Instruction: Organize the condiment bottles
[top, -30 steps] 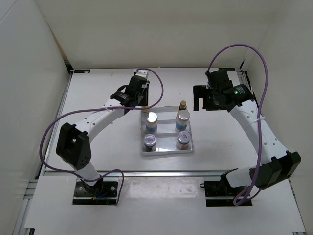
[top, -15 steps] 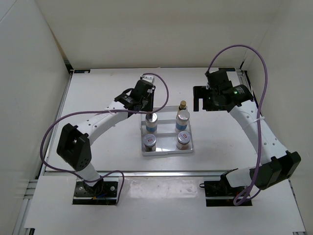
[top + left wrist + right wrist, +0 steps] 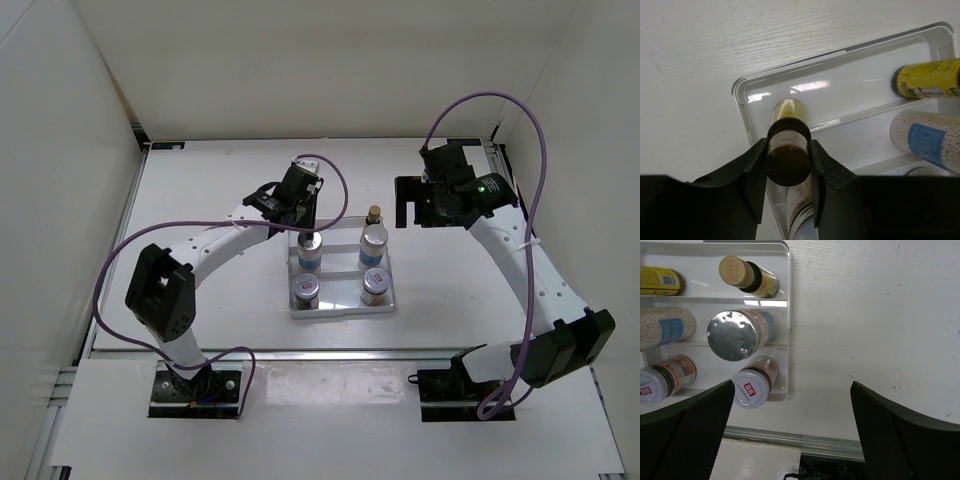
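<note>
At the tray's 11 o'clock cell | left gripper clamped on yellow bottle, shifted toward 3 o'clock over the free slot | other five bottles slotted | right gripper spread wide, 2 o'clock | likely only release left

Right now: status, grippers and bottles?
Left gripper shut on yellow bottle, at tray far-left corner. Right gripper open, empty. Other five bottles in tray; nothing blocking.

Held yellow bottle: hidden under my left pincer from above.
Other yellow bottle: cut off by the wrist view's edge.
Jar lid: print unreadable.
</note>
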